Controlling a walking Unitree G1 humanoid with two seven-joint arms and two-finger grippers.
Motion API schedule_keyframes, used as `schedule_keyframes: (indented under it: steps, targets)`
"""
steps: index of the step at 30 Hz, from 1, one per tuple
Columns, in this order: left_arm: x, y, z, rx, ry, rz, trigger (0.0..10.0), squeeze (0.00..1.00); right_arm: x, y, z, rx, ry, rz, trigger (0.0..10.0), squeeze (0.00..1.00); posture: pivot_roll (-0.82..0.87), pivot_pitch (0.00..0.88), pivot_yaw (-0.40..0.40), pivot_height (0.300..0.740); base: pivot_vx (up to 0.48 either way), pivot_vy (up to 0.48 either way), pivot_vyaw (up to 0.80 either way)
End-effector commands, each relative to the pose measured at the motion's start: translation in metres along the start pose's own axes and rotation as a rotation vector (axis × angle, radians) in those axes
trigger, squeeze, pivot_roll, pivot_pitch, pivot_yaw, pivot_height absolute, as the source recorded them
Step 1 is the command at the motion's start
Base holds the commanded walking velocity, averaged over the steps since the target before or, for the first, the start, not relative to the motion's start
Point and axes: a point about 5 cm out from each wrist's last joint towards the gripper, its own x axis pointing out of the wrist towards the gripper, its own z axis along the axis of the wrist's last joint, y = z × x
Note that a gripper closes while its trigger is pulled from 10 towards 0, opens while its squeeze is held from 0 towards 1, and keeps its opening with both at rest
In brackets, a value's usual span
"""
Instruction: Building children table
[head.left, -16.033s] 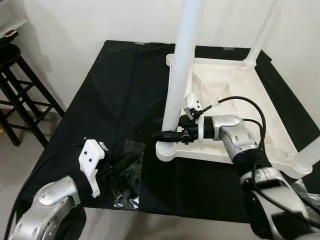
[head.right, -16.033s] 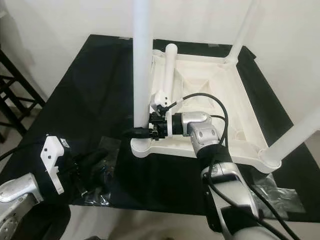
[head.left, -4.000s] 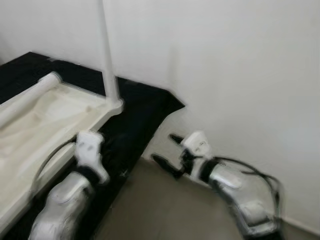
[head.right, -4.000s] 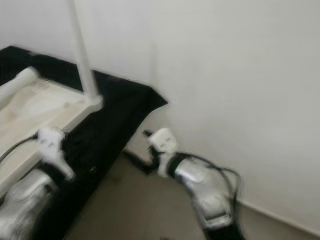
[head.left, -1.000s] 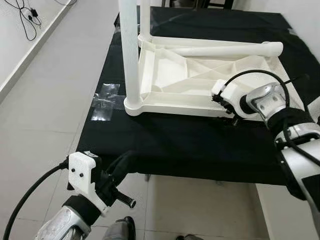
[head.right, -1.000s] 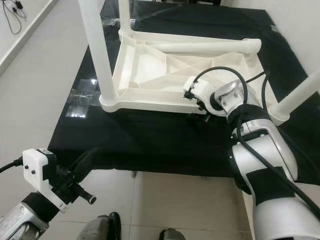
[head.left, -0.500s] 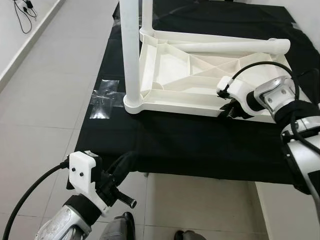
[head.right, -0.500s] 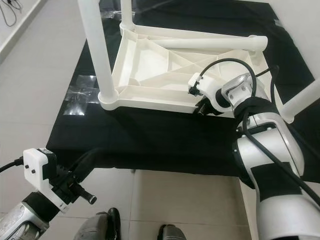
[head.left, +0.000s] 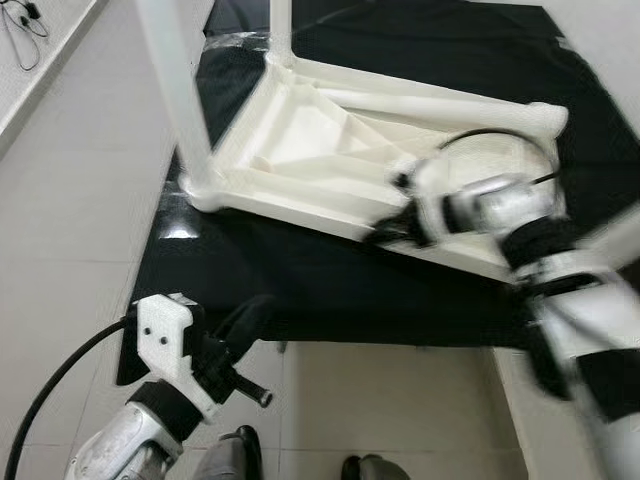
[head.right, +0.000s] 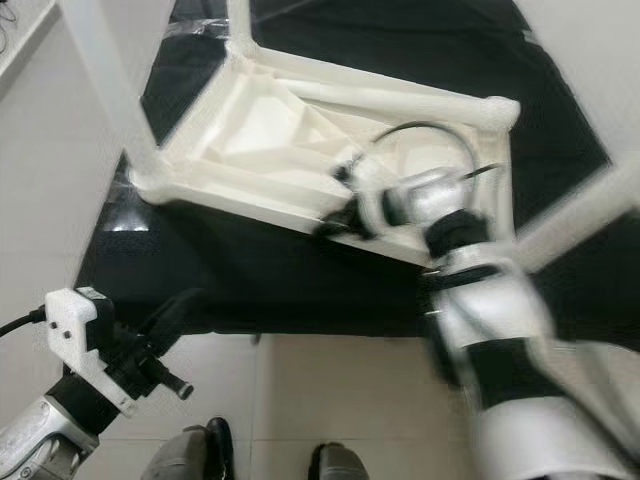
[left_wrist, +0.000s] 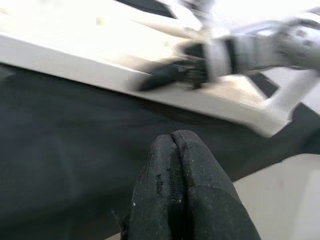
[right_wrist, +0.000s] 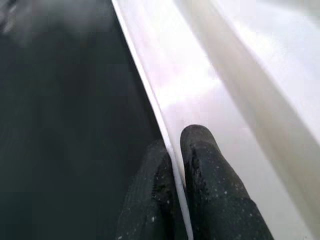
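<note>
Table (head.left: 300, 150), white plastic and lying upside down on the black cloth (head.left: 330, 280), now sits skewed across the head views, its near edge slanting where half a second ago it ran almost level; the right arm is smeared with motion blur, while the left arm is as it was. The right gripper (head.left: 385, 232) is at that near edge, and its wrist view shows the two black fingers (right_wrist: 200, 165) closed on the thin white rim (right_wrist: 150, 105), one finger on the cloth side and one on the table side, with only the rim between them. The left gripper (left_wrist: 175, 175) hangs over the tiled floor (head.left: 70, 230) just short of the cloth's near edge, its jaws pressed fully together with nothing between them, the table well ahead of their tips.
</note>
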Motion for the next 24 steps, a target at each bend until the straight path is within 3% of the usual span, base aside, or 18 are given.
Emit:
schedule_keyframes:
  steps: [1,2,3,5,7,8,9,10,15,16,19,20,22,24]
  targets:
    - [-0.004,0.002,-0.004,-0.008,0.025,0.004,10.0,0.00,0.004,-0.006,-0.011,0.159,-0.067,-0.141,0.0,0.00,0.08,0.220,-0.066,0.740,0.000,0.000,0.00]
    - [-0.004,0.002,-0.004,-0.008,0.025,0.004,10.0,0.00,0.004,-0.006,-0.011,0.159,-0.067,-0.141,0.0,0.00,0.08,0.220,-0.066,0.740,0.000,0.000,0.00]
    - [-0.003,0.002,-0.005,-0.005,0.028,0.005,10.0,0.00,0.011,0.003,-0.007,0.094,-0.102,-0.173,0.4,0.00,0.09,0.214,-0.063,0.740,0.000,0.000,0.00]
    - [-0.002,0.004,-0.006,0.002,0.034,0.007,10.0,0.00,0.022,0.017,-0.001,0.035,-0.144,-0.247,0.0,0.00,0.11,0.204,-0.063,0.740,0.000,0.000,0.00]
    - [-0.002,0.004,-0.006,0.002,0.034,0.007,10.0,0.00,0.022,0.017,-0.001,0.035,-0.144,-0.247,0.0,0.00,0.11,0.204,-0.063,0.740,0.000,0.000,0.00]
    - [-0.002,0.004,-0.007,0.006,0.036,0.009,10.0,0.00,0.026,0.020,0.003,-0.013,-0.148,-0.321,4.4,0.00,0.12,0.197,-0.068,0.740,0.000,0.000,0.00]
    - [-0.002,0.004,-0.007,0.006,0.036,0.009,10.0,0.00,0.026,0.020,0.003,-0.013,-0.148,-0.321,4.4,0.00,0.12,0.197,-0.068,0.740,0.000,0.000,0.00]
    - [-0.002,0.005,-0.007,0.008,0.037,0.012,10.0,0.00,0.027,0.021,0.007,-0.039,-0.148,-0.385,10.0,0.00,0.13,0.195,-0.071,0.740,0.000,0.000,0.00]
    - [-0.002,0.006,-0.007,0.011,0.038,0.015,10.0,0.00,0.027,0.023,0.017,-0.019,-0.202,-0.474,10.0,0.00,0.12,0.191,-0.065,0.740,0.000,0.000,0.00]
    - [-0.002,0.006,-0.008,0.010,0.038,0.015,10.0,0.00,0.028,0.027,0.026,-0.009,-0.254,-0.519,10.0,0.85,0.12,0.192,-0.062,0.740,0.000,0.000,0.00]
    - [-0.002,0.007,-0.008,0.009,0.039,0.014,10.0,0.00,0.028,0.030,0.031,-0.004,-0.291,-0.549,10.0,0.85,0.12,0.192,-0.062,0.740,0.000,0.000,0.00]
    - [-0.002,0.007,-0.008,0.008,0.039,0.013,10.0,0.00,0.029,0.036,0.036,-0.007,-0.324,-0.565,10.0,1.00,0.12,0.189,-0.060,0.740,0.000,0.000,0.00]
    - [-0.001,0.006,-0.008,0.007,0.039,0.012,10.0,0.00,0.035,0.055,0.045,-0.007,-0.399,-0.506,10.0,1.00,0.12,0.192,-0.067,0.740,0.000,0.000,0.00]
    - [-0.001,0.006,-0.008,0.007,0.038,0.012,10.0,0.00,0.037,0.061,0.047,-0.009,-0.428,-0.482,10.0,1.00,0.12,0.192,-0.067,0.740,0.000,0.000,0.00]
